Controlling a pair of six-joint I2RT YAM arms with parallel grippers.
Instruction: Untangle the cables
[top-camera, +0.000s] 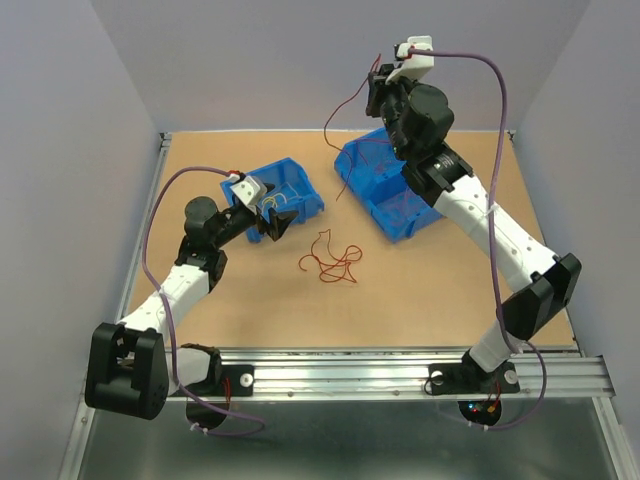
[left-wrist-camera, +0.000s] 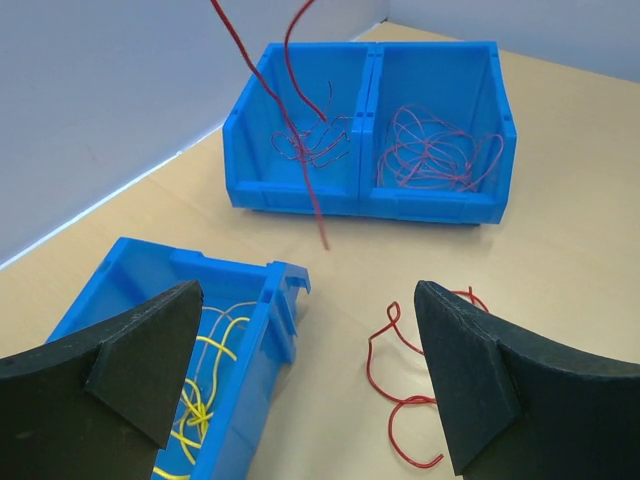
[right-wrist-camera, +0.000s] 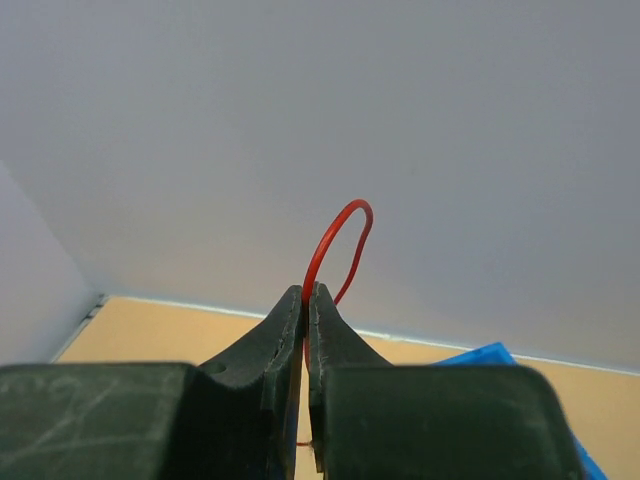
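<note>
High above the double blue bin (top-camera: 385, 190), my right gripper (top-camera: 375, 88) is shut on a red cable (top-camera: 349, 101) that dangles toward the table. In the right wrist view its jaws (right-wrist-camera: 307, 292) pinch a red loop (right-wrist-camera: 340, 250). The same cable (left-wrist-camera: 318, 222) hangs in front of the double bin (left-wrist-camera: 365, 195), which holds dark red cables (left-wrist-camera: 315, 145) on the left and red ones (left-wrist-camera: 435, 150) on the right. More red cables (top-camera: 330, 262) lie tangled mid-table. My left gripper (top-camera: 275, 218) stands open and empty at the small bin (top-camera: 290, 185) with yellow cables (left-wrist-camera: 215, 370).
Grey walls enclose the table on three sides. A metal rail (top-camera: 400, 372) with both arm bases runs along the near edge. Purple arm cords (top-camera: 150, 250) loop beside each arm. A loose red cable (left-wrist-camera: 400, 400) lies beyond my left fingers, on the table.
</note>
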